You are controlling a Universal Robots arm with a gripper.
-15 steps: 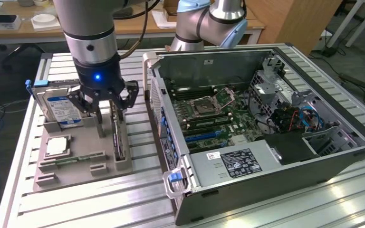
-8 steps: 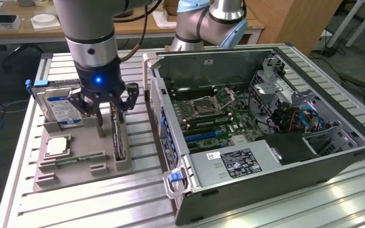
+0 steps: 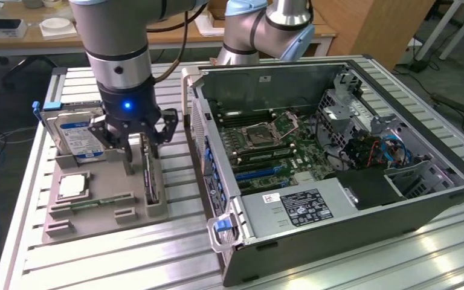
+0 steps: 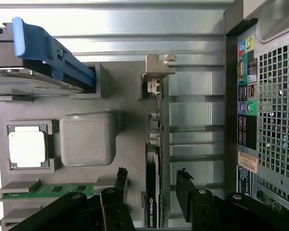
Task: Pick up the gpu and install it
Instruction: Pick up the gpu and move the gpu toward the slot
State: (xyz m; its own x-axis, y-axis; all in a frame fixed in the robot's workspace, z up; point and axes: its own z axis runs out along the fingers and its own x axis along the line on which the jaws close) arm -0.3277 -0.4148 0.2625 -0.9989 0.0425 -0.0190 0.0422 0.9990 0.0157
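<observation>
Open end effector [image 3: 139, 148] straddles the gpu [image 3: 149, 181], upright in the gray holder [image 3: 87, 226], left of the exterior view's centre.

You're in a robotics lab. A Universal Robots arm [image 3: 119, 54] stands over an aluminium slatted table [image 3: 425, 254] that carries an opened desktop computer case [image 3: 353, 238] and a grey parts fixture [image 3: 95, 226]. Behind it you can see wooden desks [image 3: 31, 43], and cables [image 3: 456, 99] trail across the floor.
</observation>
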